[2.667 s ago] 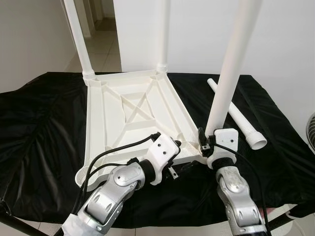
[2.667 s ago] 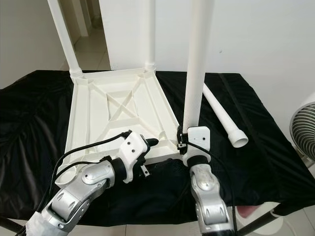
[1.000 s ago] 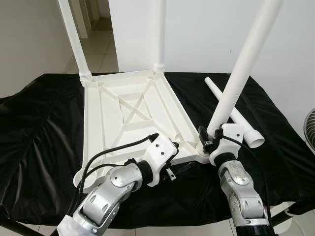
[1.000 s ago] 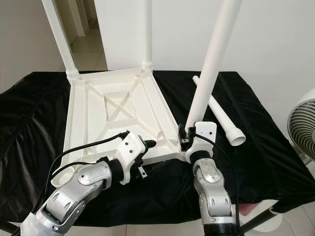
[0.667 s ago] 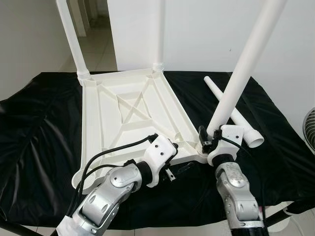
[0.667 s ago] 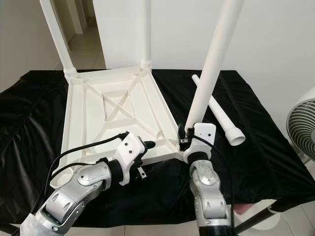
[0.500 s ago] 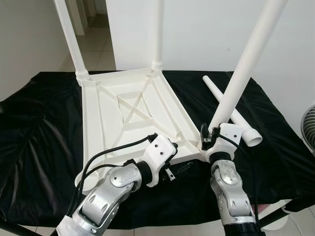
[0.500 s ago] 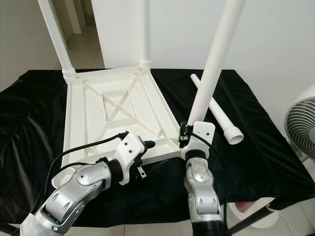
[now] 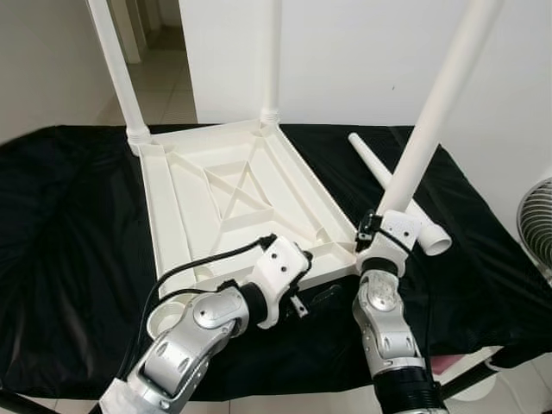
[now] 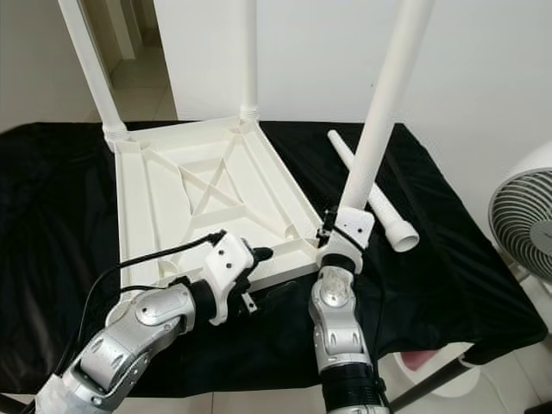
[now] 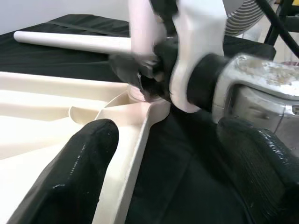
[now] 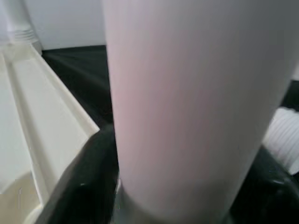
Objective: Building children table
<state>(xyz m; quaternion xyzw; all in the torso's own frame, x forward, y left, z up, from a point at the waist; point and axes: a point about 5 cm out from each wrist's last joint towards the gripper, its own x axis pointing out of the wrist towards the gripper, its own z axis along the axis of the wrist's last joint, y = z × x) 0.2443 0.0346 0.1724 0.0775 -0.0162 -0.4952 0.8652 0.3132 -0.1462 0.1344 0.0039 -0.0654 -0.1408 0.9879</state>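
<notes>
An upturned white table top lies on the black cloth, with two legs standing in its far corners. My right gripper is shut on a third leg just above the near right corner; that leg leans to the right. In the right wrist view the leg sits between the fingers. My left gripper is open at the near rim, one finger over the table's inside and the other over the cloth. A fourth leg lies loose at the right.
The near left corner socket has no leg in it. A fan stands off the table's right end. A white wall rises behind, with a doorway at the back left. The cloth's front edge is close to me.
The leg in my right gripper has tipped from near upright to a clear lean to the right, and the right forearm has swung under it. The camera shifted a little. My left gripper stayed put.
</notes>
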